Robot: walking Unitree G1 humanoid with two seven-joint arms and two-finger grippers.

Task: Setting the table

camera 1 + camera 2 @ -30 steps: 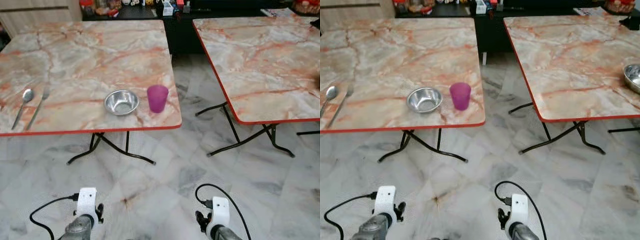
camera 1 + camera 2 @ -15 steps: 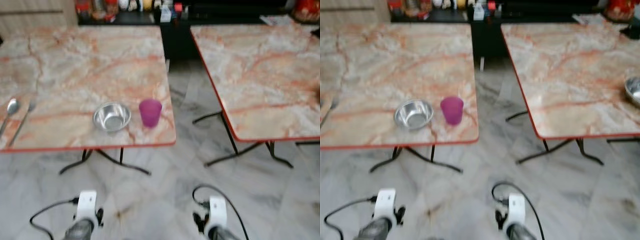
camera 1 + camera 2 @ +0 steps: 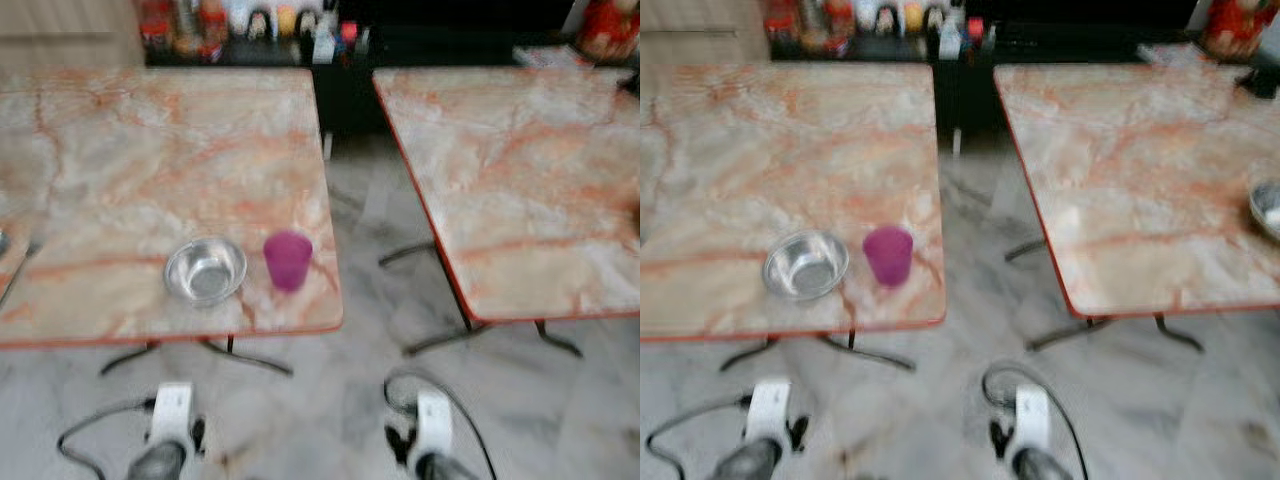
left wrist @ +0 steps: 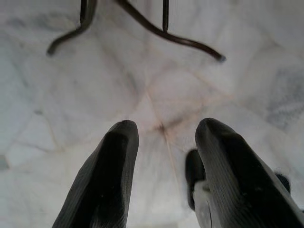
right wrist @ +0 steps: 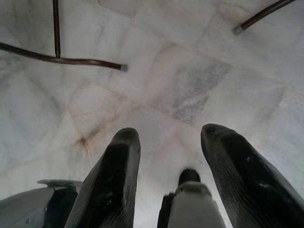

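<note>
A steel bowl point(image 3: 205, 271) and a purple cup point(image 3: 288, 260) stand side by side near the front right corner of the left marble table point(image 3: 170, 150). A second steel bowl point(image 3: 1268, 207) sits at the right edge of the right marble table point(image 3: 520, 170). Both arms hang low over the floor, the left wrist point(image 3: 172, 415) and right wrist point(image 3: 432, 425) at the bottom of the eye views. My left gripper point(image 4: 164, 142) is open over bare floor tiles, holding nothing. My right gripper point(image 5: 166, 147) is open too, also above the floor.
The tables stand on black folding legs point(image 3: 250, 358) with a floor gap point(image 3: 365, 220) between them. A dark counter point(image 3: 300, 25) with bottles and jars runs along the back. The head views are blurred.
The whole picture has shifted: the tables sit lower and further left, and the spoon and fork have slid out at the left edge. The camera moved. Both grippers hang as before.
</note>
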